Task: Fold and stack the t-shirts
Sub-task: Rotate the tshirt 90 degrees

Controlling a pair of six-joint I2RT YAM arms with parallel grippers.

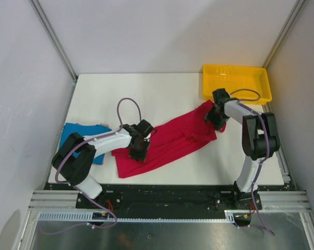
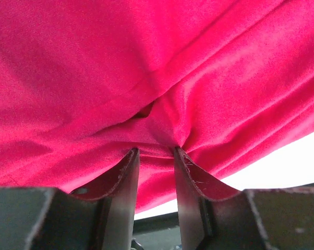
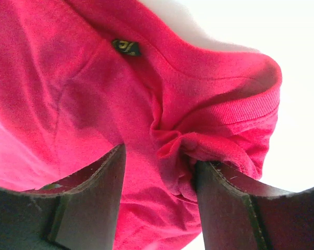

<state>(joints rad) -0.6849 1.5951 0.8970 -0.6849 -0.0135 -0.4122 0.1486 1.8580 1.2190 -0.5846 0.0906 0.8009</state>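
Observation:
The crimson red t-shirt (image 1: 170, 143) lies stretched out diagonally across the table. My left gripper (image 1: 138, 148) is at its lower left part. In the left wrist view its fingertips (image 2: 132, 154) press into the red cloth (image 2: 146, 78), with a narrow gap between the jaws and a band of cloth across it. My right gripper (image 1: 216, 117) is at the shirt's upper right end by the collar. There the jaws stand wider apart, and a bunched fold of collar (image 3: 198, 146) lies against the right finger (image 3: 219, 192). The blue t-shirt (image 1: 83, 134) lies folded at the left.
A yellow plastic tray (image 1: 235, 80) stands at the back right, just behind the right gripper. The left arm reaches over the blue shirt's near edge. White walls and metal posts close in the table on three sides.

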